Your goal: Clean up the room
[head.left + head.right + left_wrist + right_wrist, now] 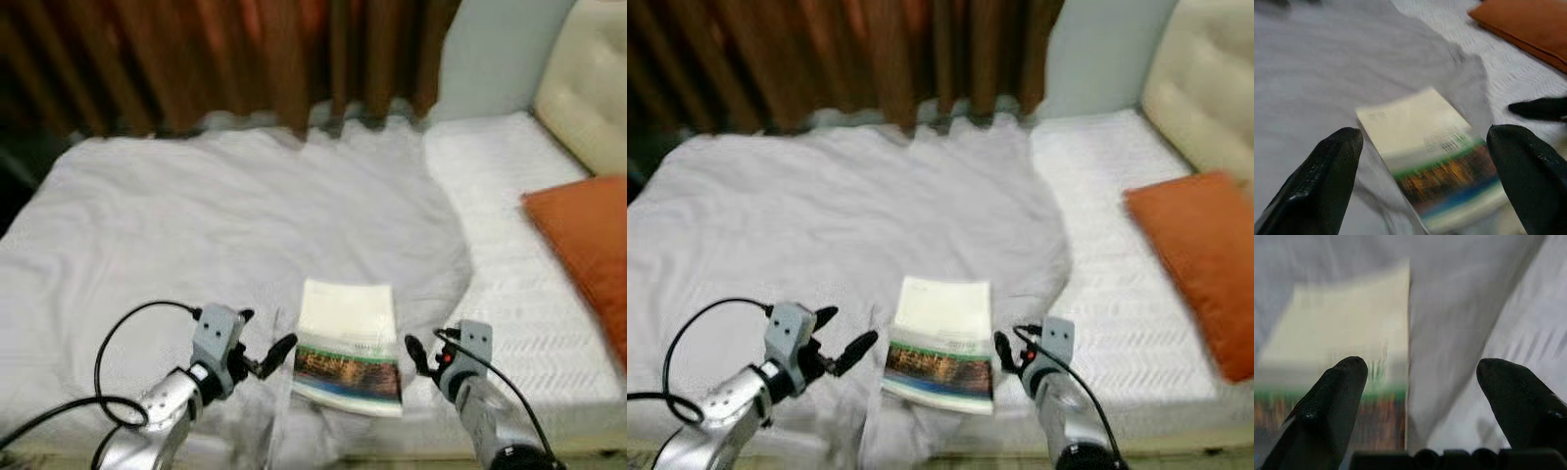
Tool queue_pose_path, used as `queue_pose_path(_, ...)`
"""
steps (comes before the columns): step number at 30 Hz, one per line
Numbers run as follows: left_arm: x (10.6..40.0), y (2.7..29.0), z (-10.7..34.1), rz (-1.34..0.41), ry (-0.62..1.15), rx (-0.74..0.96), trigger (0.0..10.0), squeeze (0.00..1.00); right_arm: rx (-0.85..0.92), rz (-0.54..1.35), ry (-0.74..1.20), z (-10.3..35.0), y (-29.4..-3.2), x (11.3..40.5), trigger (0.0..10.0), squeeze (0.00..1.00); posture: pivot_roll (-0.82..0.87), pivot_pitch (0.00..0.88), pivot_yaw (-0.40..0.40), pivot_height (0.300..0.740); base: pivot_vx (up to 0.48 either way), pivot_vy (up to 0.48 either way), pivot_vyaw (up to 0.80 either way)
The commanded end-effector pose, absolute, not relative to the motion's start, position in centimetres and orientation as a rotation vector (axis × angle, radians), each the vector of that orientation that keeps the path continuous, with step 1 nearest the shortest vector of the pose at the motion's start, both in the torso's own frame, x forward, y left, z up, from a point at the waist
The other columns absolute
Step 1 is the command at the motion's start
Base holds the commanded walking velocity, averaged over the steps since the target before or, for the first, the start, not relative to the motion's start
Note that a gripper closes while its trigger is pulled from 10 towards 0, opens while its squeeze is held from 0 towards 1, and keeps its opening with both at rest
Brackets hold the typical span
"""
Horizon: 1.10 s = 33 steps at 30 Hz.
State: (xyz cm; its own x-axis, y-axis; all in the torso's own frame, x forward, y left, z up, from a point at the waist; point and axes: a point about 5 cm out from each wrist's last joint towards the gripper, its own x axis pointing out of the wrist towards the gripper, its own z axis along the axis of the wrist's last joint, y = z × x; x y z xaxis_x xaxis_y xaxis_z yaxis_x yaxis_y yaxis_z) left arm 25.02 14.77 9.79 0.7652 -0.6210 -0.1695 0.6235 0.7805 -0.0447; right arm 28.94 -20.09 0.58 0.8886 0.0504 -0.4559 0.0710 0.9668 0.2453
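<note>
Book (348, 345): cream/pale yellow cover up top w/ a band at 6 o'clock that's green, then dark orange-brown, then blue, white edge below. Sheet (196, 215) is plain pale grey-white, no print. Mattress (509, 245) at 3 o'clock is white w/ a zigzag/chevron quilt pattern. Pillow (588, 245) at 3 is burnt orange, solid. Curtain (225, 59) at 12 = dark rust-brown, vertical folds. Headboard (588, 88) at 2 is cream. Wall (490, 59) at 1 pale grey-blue. Arms silver, fingers (1322, 181) black, cables black.
</note>
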Motion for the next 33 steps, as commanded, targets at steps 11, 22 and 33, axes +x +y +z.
queue_pose_path(11, 22.0, 16.3, 14.5, -0.788, 0.232, 0.035, 10.0, 0.0, 0.253, -0.124, 0.368, 2.5, -21.3, 30.9, 10.0, 0.0, 0.22, 0.577, 0.224, 0.74, 0.0, 0.0, 0.0)
queue_pose_path(22, 19.8, 15.3, 14.4, -0.796, 0.303, -0.015, 10.0, 0.0, 0.442, -0.069, 0.332, 3.2, -18.3, 32.4, 10.0, 0.0, 0.21, 0.578, 0.179, 0.74, 0.0, 0.0, 0.0)
queue_pose_path(33, 18.9, 15.4, 14.1, -0.757, 0.325, -0.032, 10.0, 0.0, 0.518, -0.052, 0.374, 2.1, -18.1, 31.5, 10.0, 0.0, 0.19, 0.565, 0.147, 0.74, 0.0, 0.0, 0.0)
